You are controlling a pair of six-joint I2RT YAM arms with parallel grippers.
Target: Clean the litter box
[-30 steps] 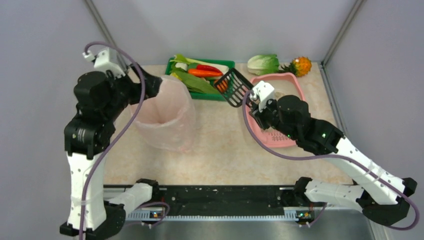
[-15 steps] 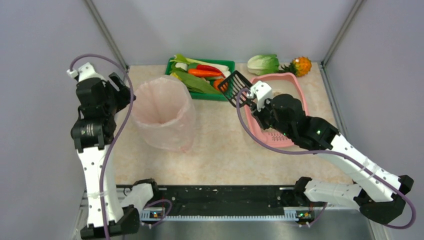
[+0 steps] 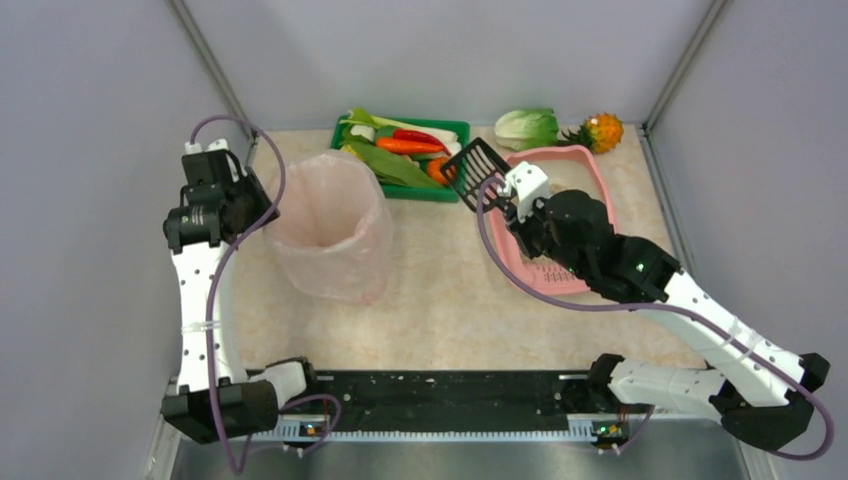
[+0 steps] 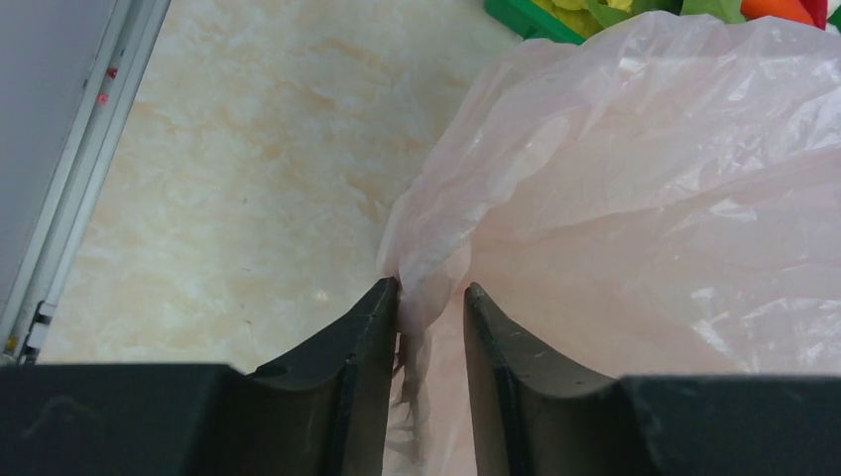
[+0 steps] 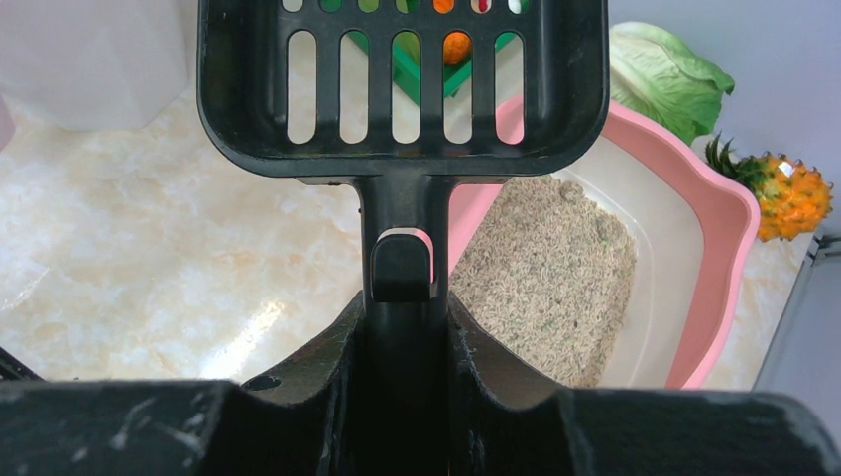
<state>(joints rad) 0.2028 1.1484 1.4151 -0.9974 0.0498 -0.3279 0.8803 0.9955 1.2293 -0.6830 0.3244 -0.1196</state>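
The pink litter box [image 3: 560,153] lies at the back right, with beige litter [image 5: 555,268] inside its rim [image 5: 729,258]. My right gripper [image 3: 505,200] [image 5: 402,307] is shut on the handle of a black slotted scoop [image 3: 472,172] [image 5: 402,89]. It holds the scoop in the air just left of the box; nothing shows in the scoop. My left gripper [image 3: 243,203] [image 4: 431,293] is at the left rim of the pink bag-lined bin [image 3: 325,225] [image 4: 645,198]. Its jaws stand narrowly apart round a fold of the bag, which touches the left finger [image 4: 372,327].
A green tray [image 3: 455,127] of vegetables stands at the back, between the bin and the litter box. A cabbage [image 3: 525,128] and an orange spiky fruit [image 3: 604,131] lie behind the box. Grey walls close in the table on both sides.
My left arm has swung away from the bin and back to its left rim, and its jaws have narrowed round a bag fold. The right arm with the scoop has shifted slightly.
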